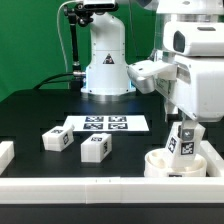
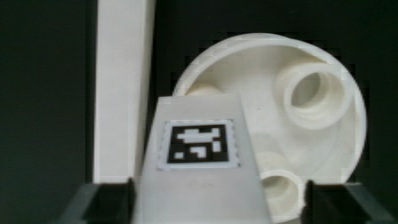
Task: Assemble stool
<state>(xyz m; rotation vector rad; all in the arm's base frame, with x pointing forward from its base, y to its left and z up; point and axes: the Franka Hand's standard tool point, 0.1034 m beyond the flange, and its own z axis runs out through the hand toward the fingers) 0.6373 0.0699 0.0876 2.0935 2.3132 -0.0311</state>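
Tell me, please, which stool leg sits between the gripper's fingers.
The leg upright over the seat, at the exterior view's right, inside the gripper; the other two legs lie loose on the table.

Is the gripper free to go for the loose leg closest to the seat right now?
Probably not yet: the gripper has another leg between its jaws over the seat. The loose leg itself lies unobstructed on the table.

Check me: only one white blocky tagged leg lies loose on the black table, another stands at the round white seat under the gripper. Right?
No: the exterior view shows two white blocky legs loose on the black table. Another leg is upright over the round white seat, in the gripper.
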